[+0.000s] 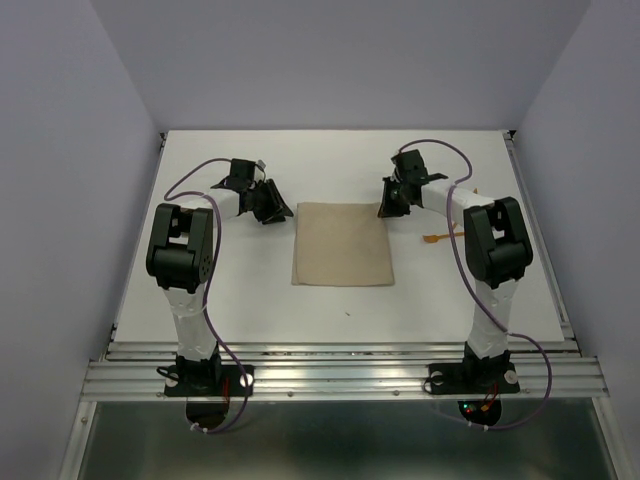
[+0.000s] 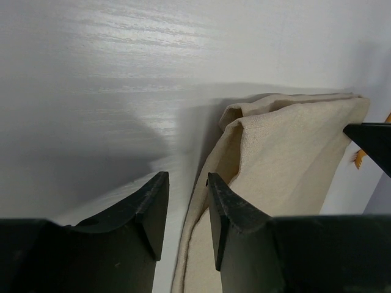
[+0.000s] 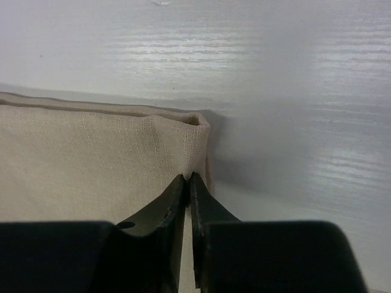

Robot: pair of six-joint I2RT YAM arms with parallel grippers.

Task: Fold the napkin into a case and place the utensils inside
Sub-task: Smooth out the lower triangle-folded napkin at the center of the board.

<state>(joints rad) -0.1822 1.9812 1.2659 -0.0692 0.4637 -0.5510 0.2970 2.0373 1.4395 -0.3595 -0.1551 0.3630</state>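
Observation:
The tan napkin (image 1: 342, 245) lies on the white table, folded in layers into a rough square. My left gripper (image 1: 272, 207) is at its far left corner. In the left wrist view the gripper (image 2: 186, 183) is open, and the napkin's (image 2: 287, 159) layered left edge runs up through the gap beside the right finger. My right gripper (image 1: 392, 205) is at the far right corner. In the right wrist view it (image 3: 188, 178) is shut on the napkin's (image 3: 91, 152) corner, which puckers up at the tips. The orange utensils (image 1: 440, 238) lie right of the napkin, mostly hidden by the right arm; a tip of one also shows in the left wrist view (image 2: 357, 157).
The white table (image 1: 250, 300) is walled in by grey panels on the left, back and right. An aluminium rail (image 1: 340, 375) at the near edge carries both arm bases. Purple cables loop beside each arm.

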